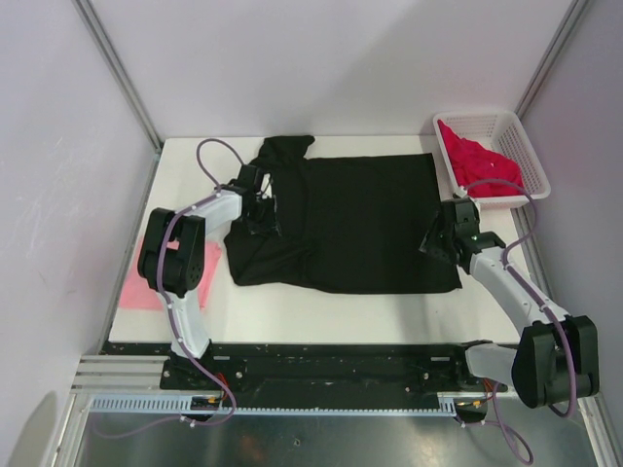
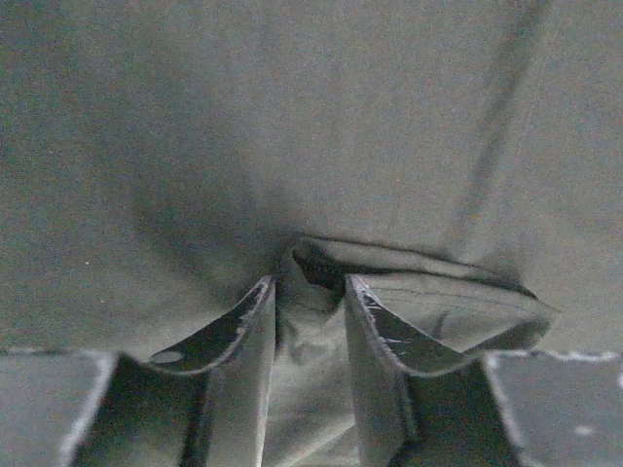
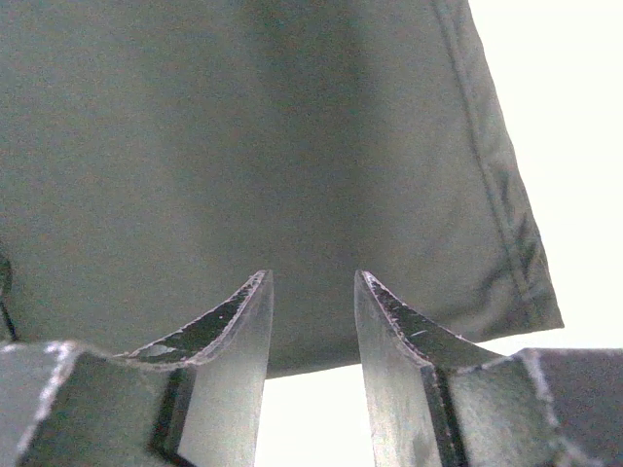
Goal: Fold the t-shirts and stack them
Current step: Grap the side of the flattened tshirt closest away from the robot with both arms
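The black t-shirt (image 1: pixel 360 224) lies spread across the middle of the white table, with a sleeve bunched at its far left. My left gripper (image 1: pixel 261 209) is down on the shirt's left part. In the left wrist view it (image 2: pixel 310 282) is closing on a raised fold of the black cloth (image 2: pixel 292 117). My right gripper (image 1: pixel 438 241) sits at the shirt's right edge. In the right wrist view it (image 3: pixel 311 277) is open over the hemmed edge (image 3: pixel 243 126), with bare table between the fingers. The crimson-red t-shirt (image 1: pixel 477 165) lies crumpled in the basket. The pink t-shirt (image 1: pixel 141 287) lies at the table's left edge.
The white lattice basket (image 1: pixel 506 122) stands at the far right corner, just behind my right gripper. The white table (image 1: pixel 292 311) shows a bare strip in front of the shirt. Grey walls and metal posts close in the sides and back.
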### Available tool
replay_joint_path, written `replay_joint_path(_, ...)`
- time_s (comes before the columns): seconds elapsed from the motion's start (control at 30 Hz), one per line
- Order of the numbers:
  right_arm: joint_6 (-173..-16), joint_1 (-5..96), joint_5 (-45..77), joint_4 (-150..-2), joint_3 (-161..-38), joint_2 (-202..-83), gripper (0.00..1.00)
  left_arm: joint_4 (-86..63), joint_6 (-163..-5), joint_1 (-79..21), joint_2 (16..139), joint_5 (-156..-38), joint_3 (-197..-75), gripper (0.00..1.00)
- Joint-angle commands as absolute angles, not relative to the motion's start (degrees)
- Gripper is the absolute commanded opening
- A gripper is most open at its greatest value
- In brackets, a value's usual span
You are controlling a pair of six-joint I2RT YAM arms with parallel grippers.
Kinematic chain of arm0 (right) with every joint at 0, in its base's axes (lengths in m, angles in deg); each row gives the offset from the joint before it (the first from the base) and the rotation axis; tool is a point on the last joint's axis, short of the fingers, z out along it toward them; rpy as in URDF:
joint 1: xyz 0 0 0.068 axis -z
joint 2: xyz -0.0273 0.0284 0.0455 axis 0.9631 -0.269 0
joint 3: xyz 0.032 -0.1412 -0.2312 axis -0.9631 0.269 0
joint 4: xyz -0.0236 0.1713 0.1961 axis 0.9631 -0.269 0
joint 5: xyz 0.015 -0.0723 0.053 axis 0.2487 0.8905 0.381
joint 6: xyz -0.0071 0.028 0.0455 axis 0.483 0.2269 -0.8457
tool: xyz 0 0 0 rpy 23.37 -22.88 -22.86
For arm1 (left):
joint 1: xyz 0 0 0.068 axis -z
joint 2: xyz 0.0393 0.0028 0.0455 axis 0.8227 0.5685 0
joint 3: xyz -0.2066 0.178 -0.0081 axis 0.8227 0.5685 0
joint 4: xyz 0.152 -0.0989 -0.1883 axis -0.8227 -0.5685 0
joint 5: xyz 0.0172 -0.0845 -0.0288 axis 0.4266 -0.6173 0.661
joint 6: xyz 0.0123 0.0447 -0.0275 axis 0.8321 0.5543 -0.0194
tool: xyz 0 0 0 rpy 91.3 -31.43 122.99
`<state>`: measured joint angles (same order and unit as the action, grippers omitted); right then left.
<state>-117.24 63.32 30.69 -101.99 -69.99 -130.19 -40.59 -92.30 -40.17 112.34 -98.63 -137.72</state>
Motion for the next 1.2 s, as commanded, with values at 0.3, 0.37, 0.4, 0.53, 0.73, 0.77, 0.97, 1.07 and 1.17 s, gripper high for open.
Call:
replay_joint_path(0.3,-126.0,71.8,28.6,-110.8,-65.8,-130.1,0.46,-40.3,-95.3,-40.2,102.5,-99.7,-134.6,0.01)
replay_joint_path(0.37,-127.2,73.3,28.4,-112.5,-64.7,-130.4,0.44,-40.3,-96.0,-40.1,101.3,-99.2,-134.2,0.00)
replay_joint_path(0.4,-127.8,74.8,28.4,-113.2,-64.0,-130.1,0.44,-40.3,-96.2,-40.1,100.9,-99.0,-133.9,0.00)
replay_joint_path(0.53,-128.8,80.0,27.9,-114.4,-61.0,-127.9,0.42,-40.1,-96.6,-39.8,100.1,-99.4,-133.4,0.00)
replay_joint_path(0.73,-128.4,86.3,27.3,-113.7,-59.3,-126.2,0.41,-39.6,-96.8,-39.6,99.8,-101.0,-133.3,0.00)
replay_joint_path(0.77,-128.3,87.2,26.9,-113.1,-59.2,-126.2,0.41,-39.5,-96.9,-39.6,99.8,-101.1,-133.2,0.00)
replay_joint_path(0.97,-128.7,89.4,23.6,-108.9,-58.7,-126.3,0.40,-39.0,-96.8,-39.6,99.8,-101.8,-132.9,0.00)
replay_joint_path(1.07,-129.0,89.4,22.0,-107.5,-58.6,-127.4,0.39,-39.0,-96.7,-39.5,99.8,-102.0,-132.8,0.00)
replay_joint_path(1.17,-129.0,89.4,21.5,-106.7,-58.5,-128.6,0.38,-38.8,-96.8,-39.6,99.7,-102.1,-132.5,0.00)
